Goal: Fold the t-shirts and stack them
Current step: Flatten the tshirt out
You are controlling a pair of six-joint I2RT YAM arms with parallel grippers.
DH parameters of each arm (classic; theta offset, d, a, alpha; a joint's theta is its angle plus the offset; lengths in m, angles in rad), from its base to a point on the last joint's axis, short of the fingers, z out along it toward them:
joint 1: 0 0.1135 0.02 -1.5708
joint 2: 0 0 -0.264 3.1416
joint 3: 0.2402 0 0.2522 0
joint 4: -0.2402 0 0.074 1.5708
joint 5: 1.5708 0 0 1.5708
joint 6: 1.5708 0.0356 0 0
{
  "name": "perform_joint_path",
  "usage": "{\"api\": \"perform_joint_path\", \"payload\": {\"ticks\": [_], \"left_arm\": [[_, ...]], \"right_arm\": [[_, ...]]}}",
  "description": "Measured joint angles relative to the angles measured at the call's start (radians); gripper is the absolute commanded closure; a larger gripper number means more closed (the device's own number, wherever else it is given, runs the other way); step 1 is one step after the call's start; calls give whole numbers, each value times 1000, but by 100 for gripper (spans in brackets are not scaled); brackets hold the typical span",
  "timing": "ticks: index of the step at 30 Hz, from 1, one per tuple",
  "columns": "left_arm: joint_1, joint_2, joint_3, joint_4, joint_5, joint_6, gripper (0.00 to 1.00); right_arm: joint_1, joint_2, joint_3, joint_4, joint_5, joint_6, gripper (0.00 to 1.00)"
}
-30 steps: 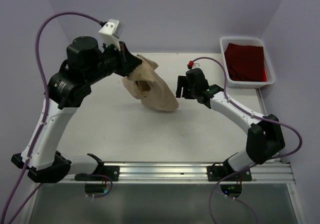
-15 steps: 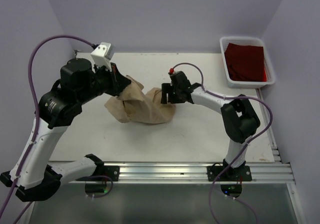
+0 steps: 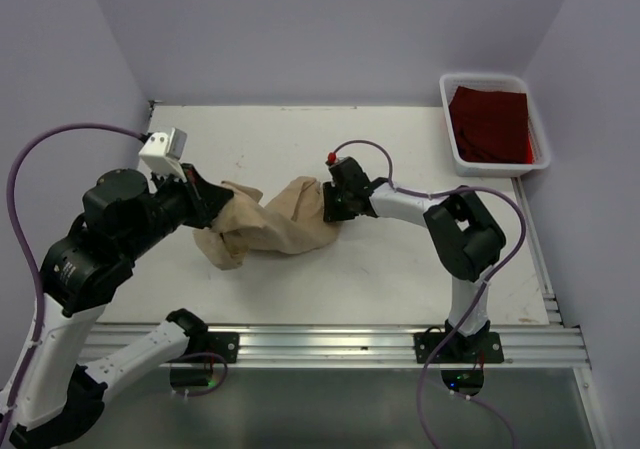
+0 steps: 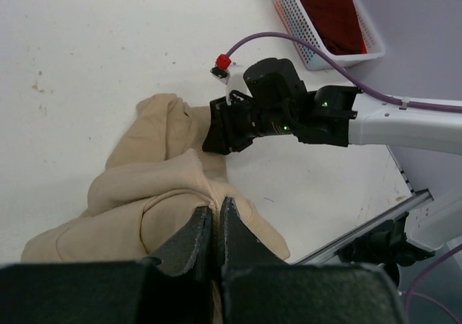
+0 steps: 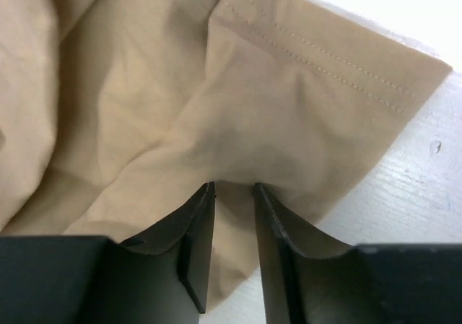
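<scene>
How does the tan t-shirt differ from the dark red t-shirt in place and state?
The tan t-shirt is crumpled, held up at one end and partly on the table; the dark red t-shirt lies flat in the white bin. The left gripper pinches the tan one; nothing touches the red one. Both are cloth shirts.

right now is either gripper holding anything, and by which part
Only the left holds the tan cloth t-shirt. The left gripper pinches a bunched fold at one end; the right gripper is still closing on a fold near the stitched hem at the other end.

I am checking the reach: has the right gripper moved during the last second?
Yes. The right gripper went left, away from the white bin, reaching the edge of the tan shirt.
</scene>
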Motion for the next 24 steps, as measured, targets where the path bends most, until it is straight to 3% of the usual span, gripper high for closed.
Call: {"api": "perform_joint_path", "payload": {"ticks": [3,13,18,24], "left_arm": [[0,-24,-45,3,-8,-17,100],[0,-153,-475,1,-14,-106,100],[0,-184,-664,1,1,-140,100],[0,-148,-761,18,0,-149,100]], "right_arm": [[1,10,2,1,19,1,100],[12,-70,-65,-49,167,-7,100],[12,-250,-174,-132,264,7,100],[13,-541,-320,-269,365,77,100]]}}
